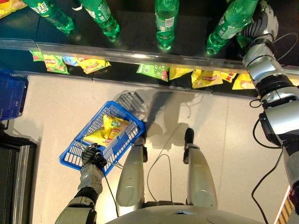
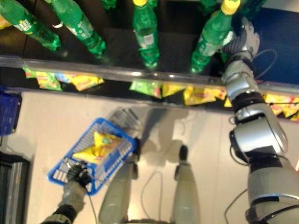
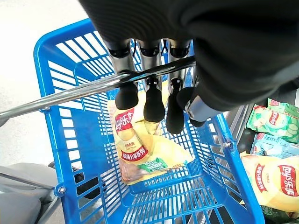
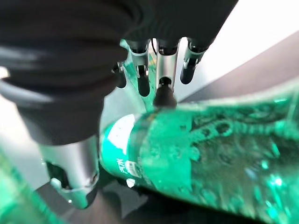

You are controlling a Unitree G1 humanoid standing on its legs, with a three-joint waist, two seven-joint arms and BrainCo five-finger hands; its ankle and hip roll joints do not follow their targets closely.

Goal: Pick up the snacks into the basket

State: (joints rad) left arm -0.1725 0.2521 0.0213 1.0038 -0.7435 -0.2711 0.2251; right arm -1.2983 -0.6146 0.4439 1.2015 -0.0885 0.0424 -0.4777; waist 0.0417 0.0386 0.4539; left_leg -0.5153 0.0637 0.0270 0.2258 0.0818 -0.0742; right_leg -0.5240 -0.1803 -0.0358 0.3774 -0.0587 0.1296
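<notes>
Left wrist view: left hand (image 3: 154, 93) curled round the metal handle (image 3: 70, 93) of the blue basket (image 3: 60, 140), dark fingertips hooked under the bar. Inside the basket, one yellow snack bag (image 3: 140, 149) lying on the slatted bottom. Seen from the head, basket (image 1: 74, 156) held low at the robot's left above the pale floor (image 1: 60, 102), tilted. Further along, yellow and green snack bags (image 1: 205, 78) lined up on the lower shelf (image 1: 154, 81), well apart from the basket. Above them, green bottles (image 1: 166, 21) standing on the dark upper shelf (image 1: 131, 28). Right hand (image 4: 159, 70) raised to that shelf beside a green bottle (image 4: 210, 149), fingers straight and spread, one tip touching the bottle, gripping nothing
</notes>
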